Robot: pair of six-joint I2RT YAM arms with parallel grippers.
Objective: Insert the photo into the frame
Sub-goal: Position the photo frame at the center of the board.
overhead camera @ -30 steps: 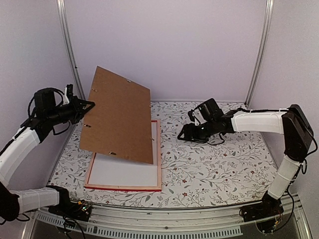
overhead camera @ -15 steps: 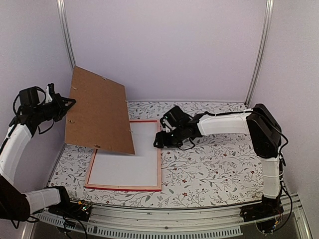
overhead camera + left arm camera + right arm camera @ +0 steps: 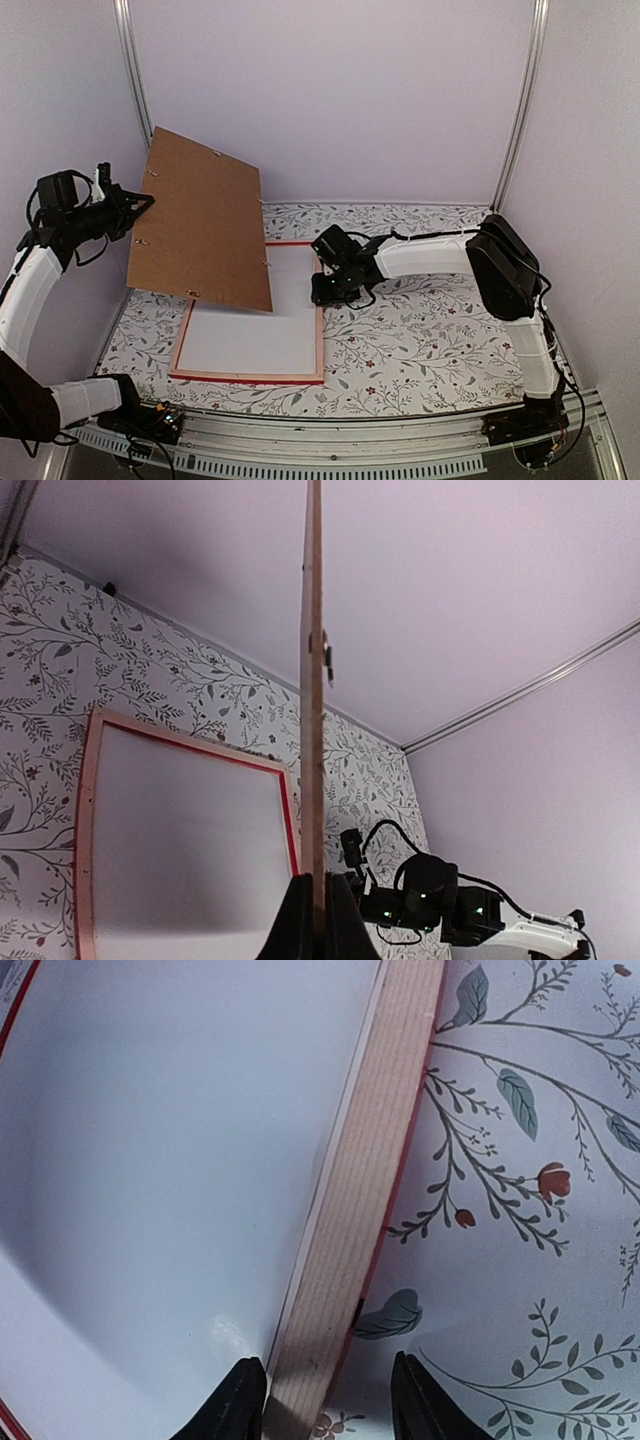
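Note:
The frame (image 3: 321,330) lies flat on the table, pale wood back up, with red edges. A plain white sheet (image 3: 255,335) fills its inside, and the photo is hidden. My left gripper (image 3: 135,212) is shut on the left edge of the brown backing board (image 3: 200,235), which it holds tilted in the air over the frame's far left part. In the left wrist view the board (image 3: 313,710) shows edge-on between the gripper (image 3: 318,925) pads. My right gripper (image 3: 322,285) is low over the frame's right rail (image 3: 365,1190). It (image 3: 325,1405) is open and straddles the rail, with a gap on the outer side.
A floral-patterned cloth (image 3: 440,330) covers the table. Lilac walls with metal corner posts (image 3: 520,100) close in the back and sides. The backing board has small metal clips (image 3: 326,660) on its face. My right arm (image 3: 430,255) stretches across the table's far middle.
My right arm has swung left from the table's middle to the frame's right rail, and its jaws have narrowed. My left arm carried the board up and left, then held still.

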